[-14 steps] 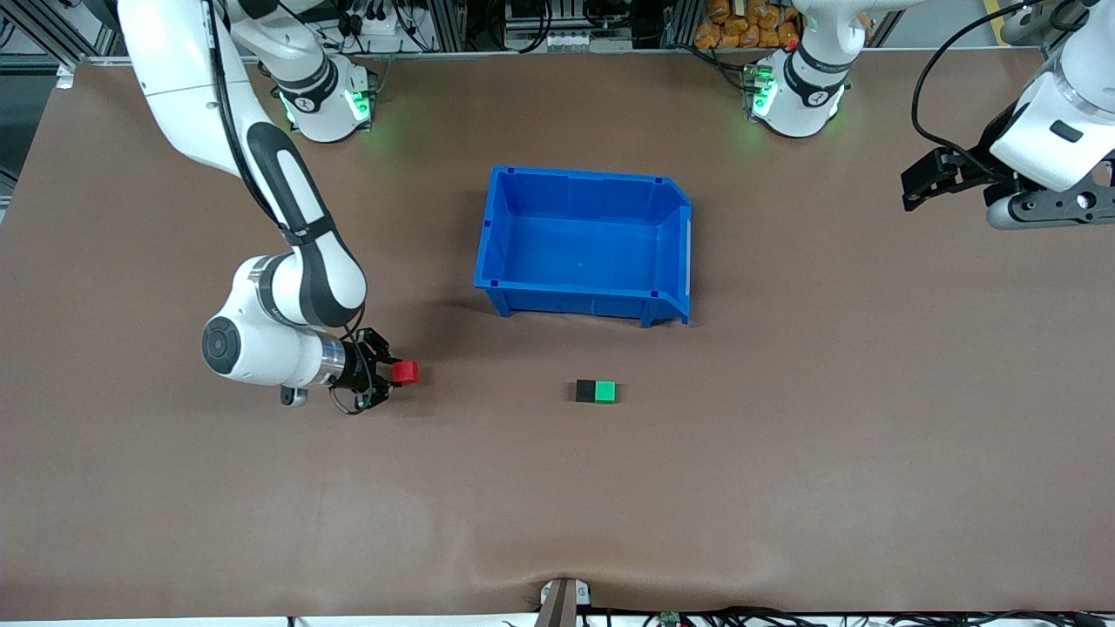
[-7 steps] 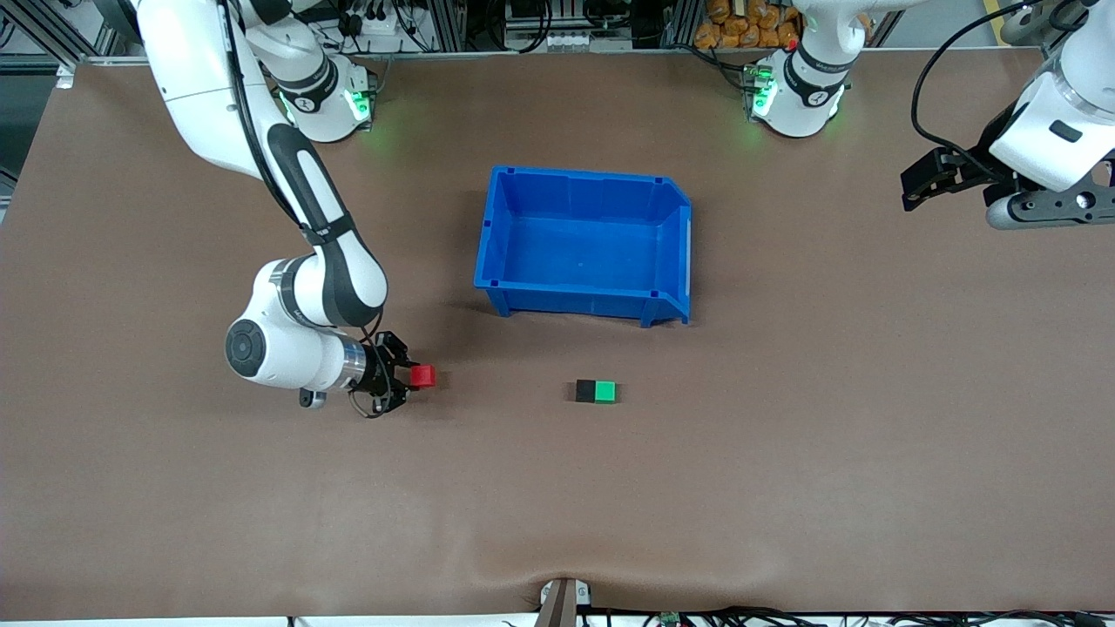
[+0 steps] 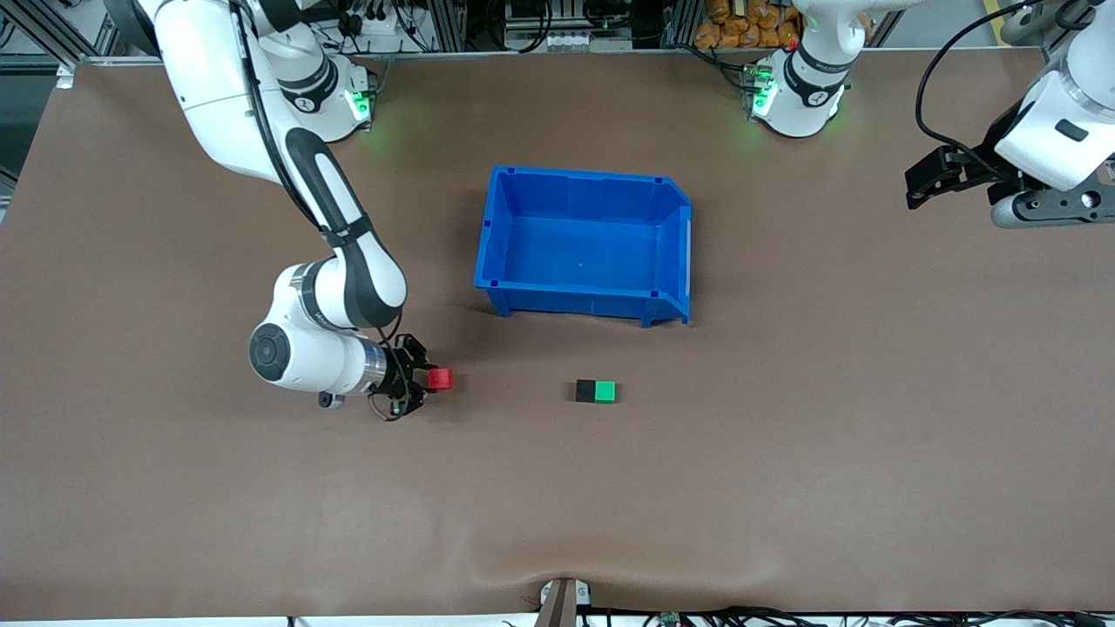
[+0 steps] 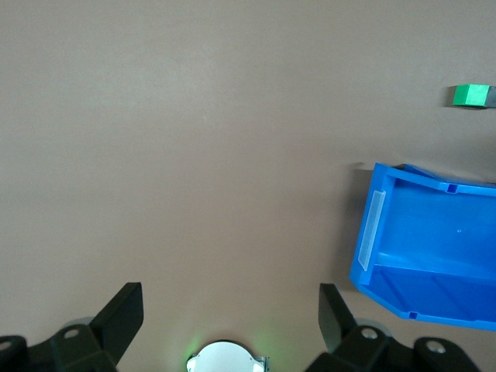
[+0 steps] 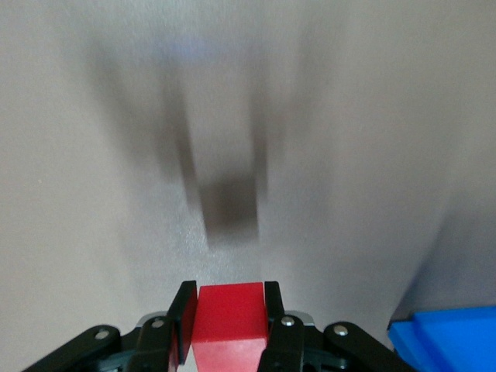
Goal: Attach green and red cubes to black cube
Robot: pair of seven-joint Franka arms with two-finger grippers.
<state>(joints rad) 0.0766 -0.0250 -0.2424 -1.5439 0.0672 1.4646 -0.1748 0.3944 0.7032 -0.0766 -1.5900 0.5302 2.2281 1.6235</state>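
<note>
Small matte black cube (image 3: pixel 584 391): on brown bench (image 3: pixel 784 453), nearer the camera than large blue plastic bin (image 3: pixel 584 244); small green cube (image 3: pixel 604 392) touching its face toward the left arm's end. Likely light, rigid.

Small red cube (image 3: pixel 441 378): clamped on two side faces by right end effector (image 3: pixel 425 380), low over the bench. Grip appears secure.

Left end effector (image 4: pixel 231 310): fingers apart, empty, waiting above the bench's edge.

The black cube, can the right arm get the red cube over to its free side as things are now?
Probably yes. The right gripper holds the red cube, and only bare table lies between it and the black cube; the green cube sits against its other face.
</note>
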